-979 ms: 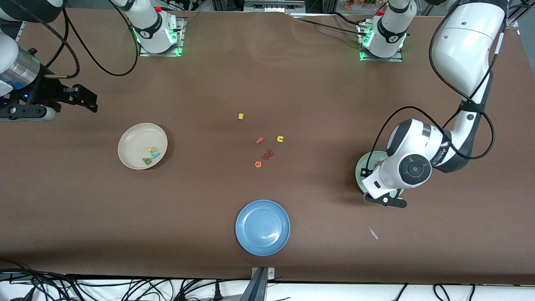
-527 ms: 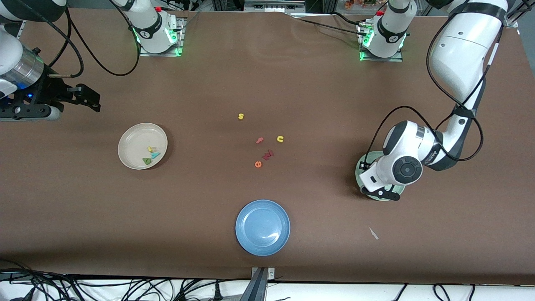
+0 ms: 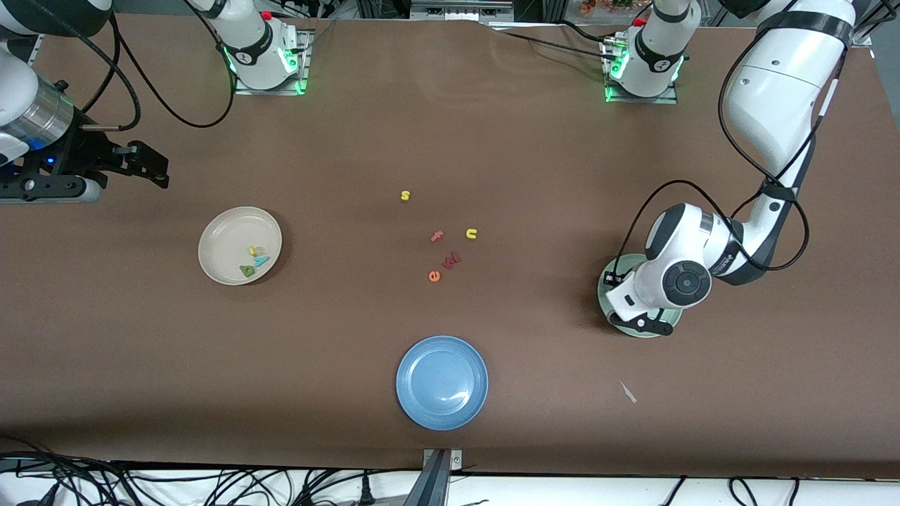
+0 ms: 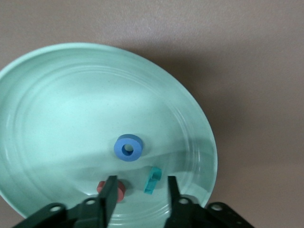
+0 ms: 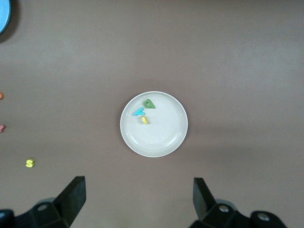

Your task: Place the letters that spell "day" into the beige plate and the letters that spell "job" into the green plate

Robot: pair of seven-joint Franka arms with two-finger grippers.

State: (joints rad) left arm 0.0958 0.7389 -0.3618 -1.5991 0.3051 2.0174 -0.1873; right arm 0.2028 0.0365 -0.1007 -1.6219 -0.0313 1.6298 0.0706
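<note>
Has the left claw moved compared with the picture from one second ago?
Yes. The left claw has shifted from the green plate's camera-side rim toward its middle.

Counting it all up: three plates total, one beige plate, one green plate and one blue plate.

Foam letters, I get eleven. Three sit in the beige one, straight under the right gripper: a dark green a, a teal y, a yellow d. Three more in the green one, right below the left gripper: a blue o, a teal j, a red b.

Five loose ones out between the two grippers: yellow s, yellow u, pink f, orange e, and one dark red letter I can't read.

Two arms, two grippers.
</note>
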